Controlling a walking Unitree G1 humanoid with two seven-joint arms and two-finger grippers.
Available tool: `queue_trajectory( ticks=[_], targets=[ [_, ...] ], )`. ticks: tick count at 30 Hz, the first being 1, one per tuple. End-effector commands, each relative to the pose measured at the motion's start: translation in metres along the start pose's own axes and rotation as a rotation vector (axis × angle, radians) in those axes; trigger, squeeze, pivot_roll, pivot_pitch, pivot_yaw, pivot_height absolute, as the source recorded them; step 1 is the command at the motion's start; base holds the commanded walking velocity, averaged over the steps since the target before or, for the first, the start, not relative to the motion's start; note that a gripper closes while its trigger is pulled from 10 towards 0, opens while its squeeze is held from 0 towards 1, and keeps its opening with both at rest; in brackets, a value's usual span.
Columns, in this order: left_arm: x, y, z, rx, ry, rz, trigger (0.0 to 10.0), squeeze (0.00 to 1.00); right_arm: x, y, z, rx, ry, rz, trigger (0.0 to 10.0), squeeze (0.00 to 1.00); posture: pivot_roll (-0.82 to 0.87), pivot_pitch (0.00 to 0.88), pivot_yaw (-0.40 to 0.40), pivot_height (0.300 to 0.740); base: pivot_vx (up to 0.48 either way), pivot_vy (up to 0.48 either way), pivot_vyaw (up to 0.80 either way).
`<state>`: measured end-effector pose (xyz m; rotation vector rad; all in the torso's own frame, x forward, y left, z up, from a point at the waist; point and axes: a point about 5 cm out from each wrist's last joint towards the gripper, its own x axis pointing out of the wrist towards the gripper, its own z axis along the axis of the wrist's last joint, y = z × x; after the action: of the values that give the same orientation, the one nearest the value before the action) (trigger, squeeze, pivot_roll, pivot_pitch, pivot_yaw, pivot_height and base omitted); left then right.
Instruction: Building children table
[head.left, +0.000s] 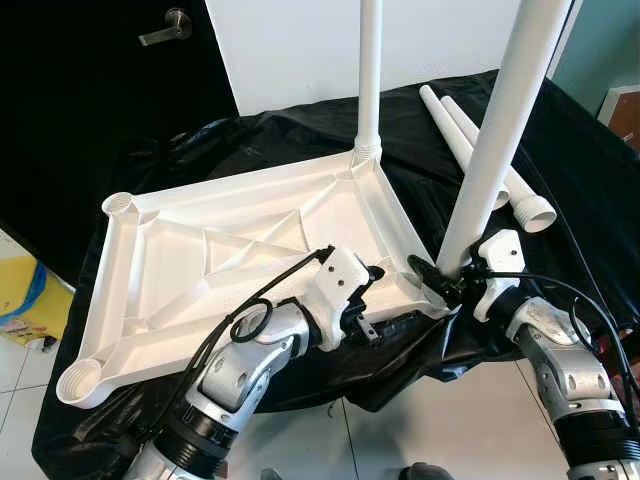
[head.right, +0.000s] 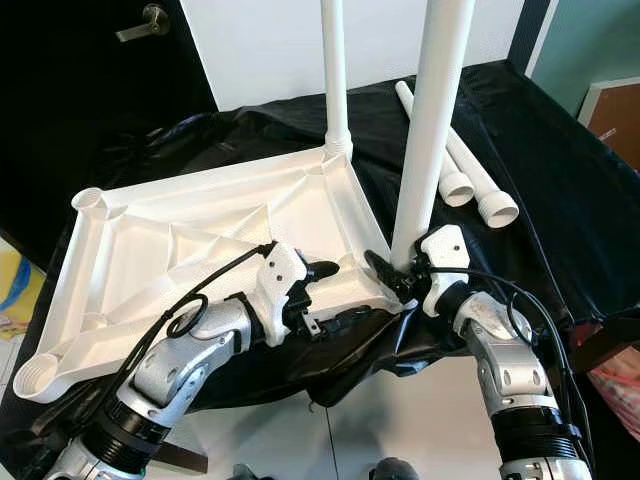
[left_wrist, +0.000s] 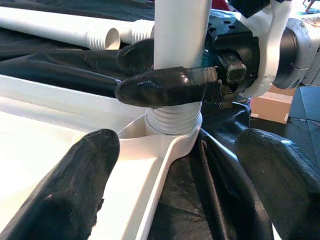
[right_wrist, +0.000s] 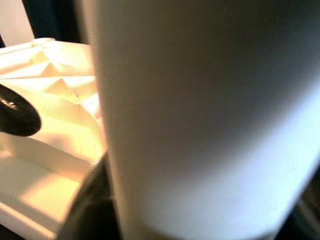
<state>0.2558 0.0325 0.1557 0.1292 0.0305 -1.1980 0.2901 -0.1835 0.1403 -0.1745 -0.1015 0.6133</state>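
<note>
The white plastic tabletop (head.left: 240, 250) is laid upside down on a table covered with a black cloth (head.left: 560, 160), its ribbed underside facing up. One leg (head.left: 369, 70) is already standing in the far corner socket. A second leg (head.left: 495, 140) is held upright at the near right corner, with its threaded end sitting in the socket, as seen in the left wrist view. Two spare legs (head.left: 480, 150) are lying on the cloth behind it, side by side.

The right gripper (head.left: 440, 277) is clamped on this second leg just above the thread. The left gripper (head.left: 385, 290) is placed near the same corner with its jaws apart, and nothing is held between them.

The parts are judged to be light, stiff and hollow, and the smooth tube is probably slippery under the rubber fingers (left_wrist: 170, 86). A low hold, close to the socket, seems best, so that the long leg is not levered sideways. The tabletop may slide on the glossy cloth when the leg is turned, so its rim should be steadied.
</note>
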Motion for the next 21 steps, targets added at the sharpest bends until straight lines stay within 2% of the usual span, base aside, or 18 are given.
queue_trajectory(
  ticks=[1, 3, 4, 12, 14, 16, 19, 21],
  targets=[
    [0.000, -0.002, -0.004, 0.006, 0.016, -0.006, 10.0, 0.00, -0.001, 0.008, -0.013, 0.035, 0.044, 0.020, 0.0, 0.00, -0.16, 0.062, 0.096, 0.740, 0.000, 0.000, 0.00],
    [0.000, -0.002, -0.006, 0.017, 0.026, -0.010, 10.0, 0.00, -0.002, 0.009, -0.016, 0.045, 0.051, 0.004, 0.0, 0.00, -0.17, 0.074, 0.087, 0.740, 0.000, 0.000, 0.00],
    [0.000, -0.001, -0.006, 0.019, 0.027, -0.008, 10.0, 0.00, -0.004, 0.009, -0.018, 0.048, 0.058, -0.009, 10.0, 0.00, -0.17, 0.076, 0.081, 0.740, 0.000, 0.000, 0.00],
    [0.001, -0.002, -0.005, 0.012, 0.011, 0.012, 10.0, 0.00, -0.007, 0.012, -0.021, 0.086, 0.052, -0.132, 10.0, 0.00, -0.16, 0.095, 0.065, 0.740, 0.000, 0.000, 0.00],
    [0.002, -0.006, -0.006, 0.006, 0.002, 0.014, 10.0, 0.00, -0.006, 0.016, -0.022, 0.102, 0.046, -0.219, 10.0, 0.00, -0.15, 0.096, 0.061, 0.740, 0.000, 0.000, 0.00],
    [0.002, -0.007, -0.006, 0.004, 0.000, 0.013, 10.0, 0.00, -0.005, 0.018, -0.023, 0.110, 0.046, -0.245, 10.0, 0.00, -0.15, 0.098, 0.061, 0.740, 0.000, 0.000, 0.00],
    [0.000, -0.009, -0.008, 0.000, 0.006, 0.015, 10.0, 0.00, -0.003, 0.021, -0.027, 0.114, 0.080, -0.385, 10.0, 0.00, -0.14, 0.101, 0.055, 0.740, 0.000, 0.000, 0.00],
    [-0.002, -0.008, -0.009, 0.001, 0.009, 0.018, 10.0, 0.00, -0.003, 0.022, -0.030, 0.150, 0.106, -0.516, 10.0, 0.00, -0.14, 0.100, 0.052, 0.740, 0.000, 0.000, 0.00]
  ],
)
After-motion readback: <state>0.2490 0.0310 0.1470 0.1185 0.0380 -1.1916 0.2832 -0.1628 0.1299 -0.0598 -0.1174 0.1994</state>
